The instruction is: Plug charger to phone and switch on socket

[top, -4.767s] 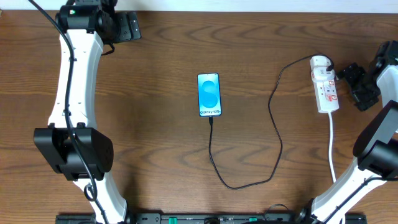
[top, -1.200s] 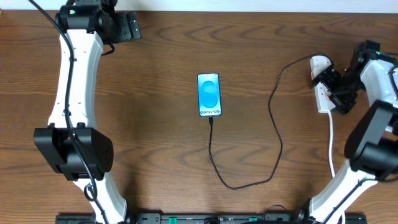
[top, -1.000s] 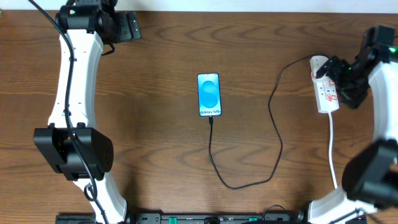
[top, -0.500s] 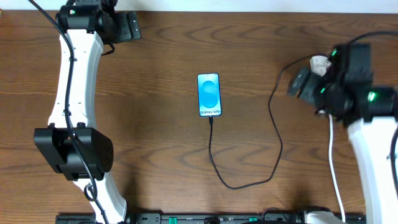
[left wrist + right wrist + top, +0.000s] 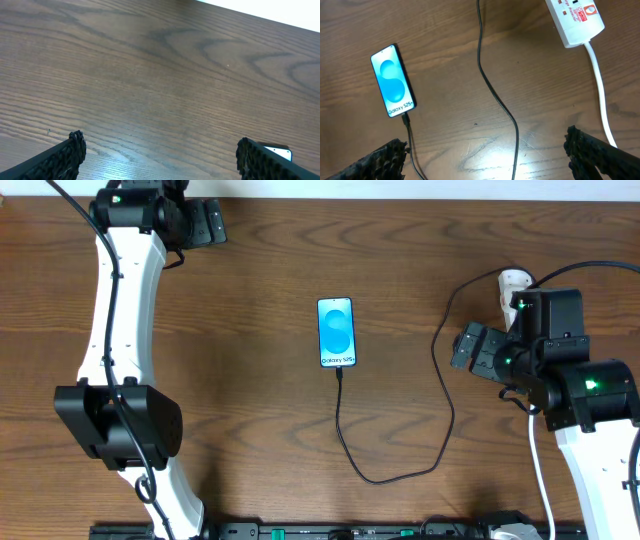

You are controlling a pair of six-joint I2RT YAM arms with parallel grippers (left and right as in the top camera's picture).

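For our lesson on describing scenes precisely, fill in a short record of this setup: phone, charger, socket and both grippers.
phone: lying flat, centre of overhead view, screen lit
charger: black cable, tip at phone's bottom edge, other end running to socket
socket: white strip at far right, switch state unreadable
left gripper: jaws apart, empty, far-left corner
right gripper: jaws apart, empty, beside the cable, near socket

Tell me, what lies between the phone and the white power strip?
Just the black charger cable, crossing the table between the phone and the power strip; the right wrist view shows it.
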